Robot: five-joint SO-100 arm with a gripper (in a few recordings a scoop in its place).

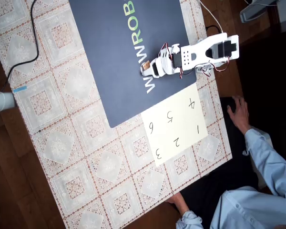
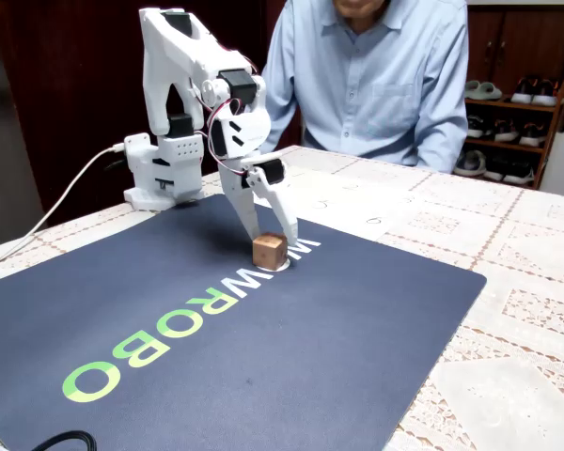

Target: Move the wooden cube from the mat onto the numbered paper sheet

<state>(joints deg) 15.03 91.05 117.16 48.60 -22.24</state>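
**Cube in reach, grip unproven**

The white arm's fingers [image 2: 271, 235] straddle the small tan wooden cube [image 2: 269, 251] on the navy rectangular mat [image 2: 291, 357], slightly parted; whether they hold it is unclear. A loose pinch could drop it short of the cream numbered paper sheet [image 1: 178, 138]. No containers appear.

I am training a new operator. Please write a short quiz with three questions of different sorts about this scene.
1. True or false: the wooden cube already lies on the numbered paper sheet.
2. Where does the gripper stand? A) over the paper B) at the cube on the mat C) off the table
3. Which surface covers the table beneath the mat?

Key:
1. False; the cube is on the mat, on the white lettering.
2. B; the jaws stand on either side of the cube.
3. The lace tablecloth.
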